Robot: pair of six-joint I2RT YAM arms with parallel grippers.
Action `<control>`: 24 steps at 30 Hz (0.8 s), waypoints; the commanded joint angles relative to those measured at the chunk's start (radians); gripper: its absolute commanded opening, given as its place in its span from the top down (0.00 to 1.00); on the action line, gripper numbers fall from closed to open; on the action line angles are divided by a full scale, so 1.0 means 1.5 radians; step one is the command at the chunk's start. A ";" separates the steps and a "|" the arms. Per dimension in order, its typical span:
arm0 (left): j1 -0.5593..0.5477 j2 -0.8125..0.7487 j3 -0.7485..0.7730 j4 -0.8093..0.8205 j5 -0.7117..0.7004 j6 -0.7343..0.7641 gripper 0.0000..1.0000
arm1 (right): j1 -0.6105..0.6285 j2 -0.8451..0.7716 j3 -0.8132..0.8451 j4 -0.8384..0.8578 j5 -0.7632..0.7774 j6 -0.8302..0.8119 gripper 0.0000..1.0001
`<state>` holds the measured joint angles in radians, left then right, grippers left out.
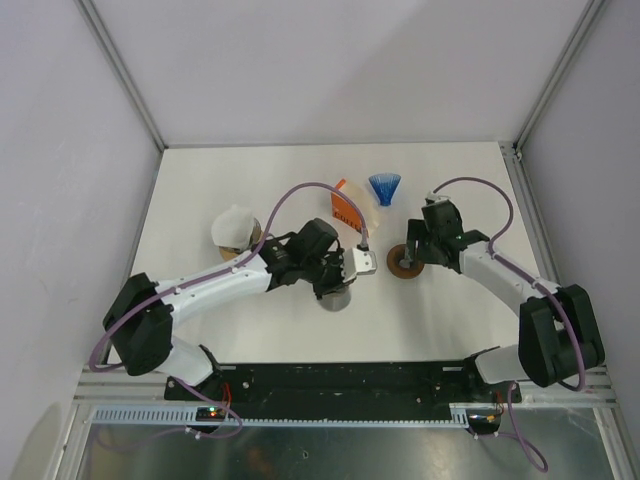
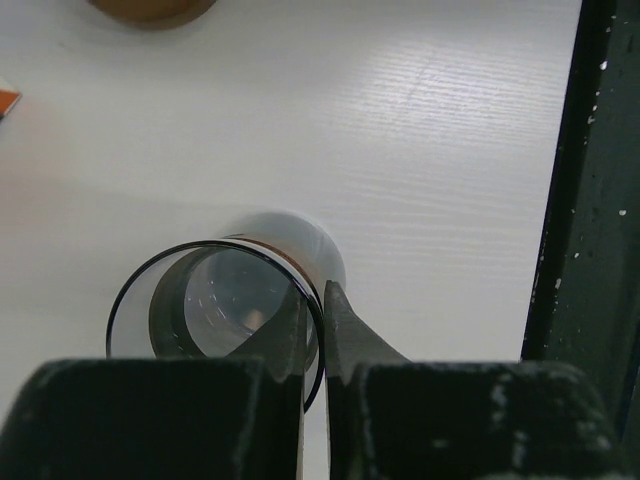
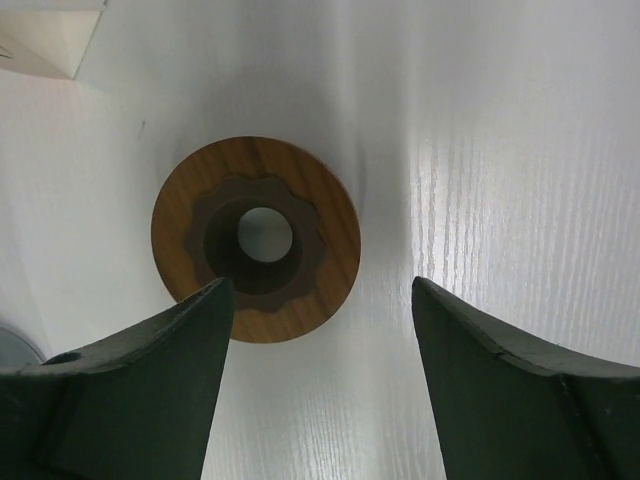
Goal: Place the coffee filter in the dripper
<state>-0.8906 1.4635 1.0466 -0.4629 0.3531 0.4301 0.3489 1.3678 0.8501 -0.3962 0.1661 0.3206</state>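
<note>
The white paper coffee filter (image 1: pixel 232 227) lies at the left of the table, resting on a wooden disc (image 1: pixel 243 252). The blue ribbed cone dripper (image 1: pixel 384 188) lies on its side at the back centre. My left gripper (image 1: pixel 337 288) is shut on the rim of a clear glass cup (image 2: pixel 215 305), one finger inside and one outside (image 2: pixel 322 292). The cup (image 1: pixel 336 298) stands on the table. My right gripper (image 1: pixel 411 257) is open and empty above a wooden ring (image 3: pixel 256 238), whose edge lies by the left finger (image 3: pixel 322 285).
An orange packet (image 1: pixel 345 208) lies just left of the dripper. The wooden ring (image 1: pixel 404 263) sits right of centre. A pale block (image 3: pixel 40 38) shows at the top left of the right wrist view. A black rail (image 2: pixel 590 240) runs along the near table edge.
</note>
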 commanded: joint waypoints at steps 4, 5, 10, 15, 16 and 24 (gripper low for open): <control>-0.012 -0.006 -0.020 0.063 0.063 0.028 0.99 | -0.014 0.053 -0.007 0.063 -0.035 0.008 0.28; -0.012 -0.006 -0.020 0.064 0.067 0.026 0.96 | -0.015 0.062 -0.007 0.067 -0.039 0.009 0.29; -0.011 -0.012 -0.008 0.062 0.067 0.012 0.65 | -0.016 0.105 -0.008 0.079 -0.042 0.007 0.32; -0.005 -0.019 0.040 0.044 0.029 -0.031 0.44 | -0.019 0.142 -0.007 0.086 -0.056 0.004 0.38; -0.004 -0.018 0.054 0.035 0.013 -0.045 0.40 | -0.020 0.146 -0.007 0.088 -0.060 0.005 0.41; 0.027 -0.035 0.187 -0.089 0.011 -0.088 0.27 | -0.022 0.120 -0.007 0.082 -0.063 0.001 0.83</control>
<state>-0.8871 1.4605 1.2430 -0.5137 0.3614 0.3473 0.3183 1.5822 0.8398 -0.2829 0.0738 0.3214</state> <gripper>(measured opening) 0.727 0.395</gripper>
